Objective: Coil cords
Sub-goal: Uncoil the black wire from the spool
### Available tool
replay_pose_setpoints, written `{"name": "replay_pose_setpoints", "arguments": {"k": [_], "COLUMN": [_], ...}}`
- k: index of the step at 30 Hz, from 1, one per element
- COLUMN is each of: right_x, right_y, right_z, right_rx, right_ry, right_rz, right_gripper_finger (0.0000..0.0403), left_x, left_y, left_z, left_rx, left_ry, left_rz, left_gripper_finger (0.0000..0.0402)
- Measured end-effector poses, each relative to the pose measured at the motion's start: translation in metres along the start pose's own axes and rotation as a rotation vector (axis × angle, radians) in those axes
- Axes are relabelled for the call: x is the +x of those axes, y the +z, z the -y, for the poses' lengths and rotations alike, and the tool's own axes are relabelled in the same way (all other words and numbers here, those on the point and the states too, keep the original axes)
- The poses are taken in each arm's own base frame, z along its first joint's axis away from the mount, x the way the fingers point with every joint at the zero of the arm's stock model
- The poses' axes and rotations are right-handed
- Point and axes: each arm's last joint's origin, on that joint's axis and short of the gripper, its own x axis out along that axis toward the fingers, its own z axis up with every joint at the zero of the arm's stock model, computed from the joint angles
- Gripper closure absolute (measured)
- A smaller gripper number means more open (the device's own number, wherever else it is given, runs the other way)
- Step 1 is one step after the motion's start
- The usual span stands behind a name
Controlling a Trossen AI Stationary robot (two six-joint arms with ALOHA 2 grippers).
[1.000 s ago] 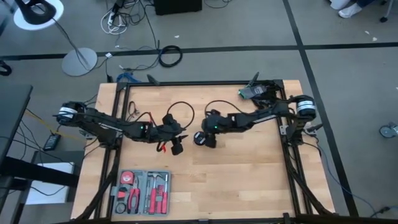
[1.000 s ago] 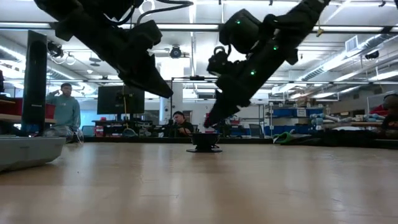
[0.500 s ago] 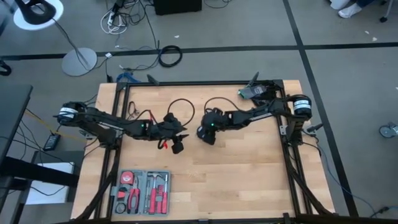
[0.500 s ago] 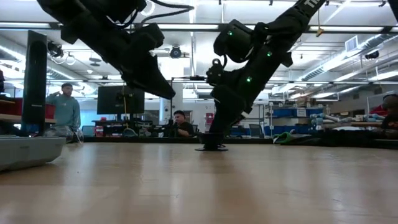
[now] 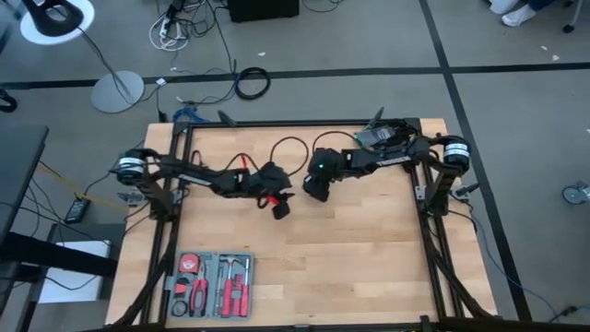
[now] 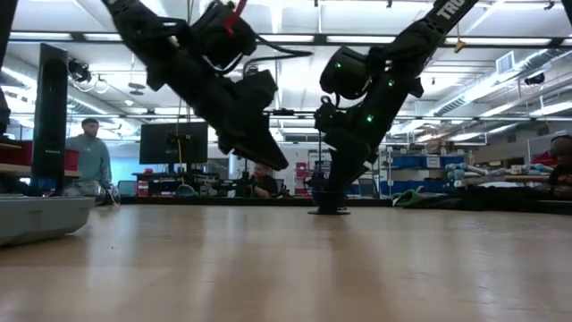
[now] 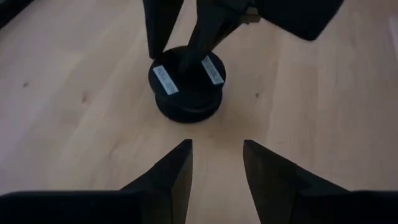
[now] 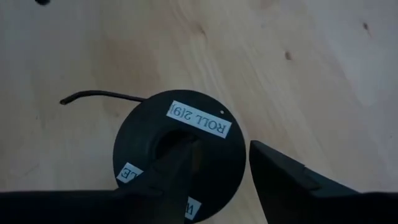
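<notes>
A: The black spool [image 8: 177, 152] sits flat on the wood right of centre.

B: Far left first?

A: Tool case [image 5: 210, 285] at the front left corner, red-handled tools inside. Well apart from both arms.

B: Left arm?

A: Left gripper [image 5: 279, 205] hangs just left of centre, above the wood, pointed toward the spool. Jaws part open, a gap between them, nothing held. Its wrist view shows the spool [image 7: 188, 84] ahead, white labels on top, and the other arm's fingers [image 7: 208, 28] coming down on it.

B: Right arm?

A: Right gripper [image 5: 318, 191] is down at the spool. Jaws partly closed: one finger [image 8: 177, 168] sits in the spool's centre hole, the other stands outside the rim. Cannot tell whether they pinch the wall yet. A short cord end [image 8: 99, 95] sticks out from under the spool.

B: Low view?

A: Spool rests on the wood; a person [image 6: 90, 165] stands in the room behind.
</notes>
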Motion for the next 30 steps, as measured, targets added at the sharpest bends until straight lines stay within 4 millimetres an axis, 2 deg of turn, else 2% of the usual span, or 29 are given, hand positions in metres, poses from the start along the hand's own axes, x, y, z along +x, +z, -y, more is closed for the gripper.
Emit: {"name": "replay_pose_setpoints", "arguments": {"k": [6, 20, 25, 30], "right_x": [0.002, -0.008, -0.033, -0.076], "right_y": [-0.007, -0.006, 0.003, 0.004], "right_z": [0.013, 0.019, 0.016, 0.015], "right_rx": [0.036, 0.057, 0.057, 0.087], "right_ry": [0.006, -0.021, -0.01, -0.007], "right_rz": [0.0, 0.023, 0.097, 0.132], "right_gripper_finger": [0.0243, 0.0243, 0.0246, 0.0251], "left_x": [0.005, 0.005, 0.005, 0.005], "left_y": [0.016, 0.019, 0.019, 0.019], "left_z": [-0.002, -0.002, -0.002, -0.002], "left_rx": [0.018, 0.034, 0.034, 0.033], "left_ry": [-0.011, -0.008, -0.007, -0.008], "left_rz": [0.009, 0.024, 0.023, 0.022], "left_gripper_finger": [0.0254, 0.0254, 0.0254, 0.0254]}}
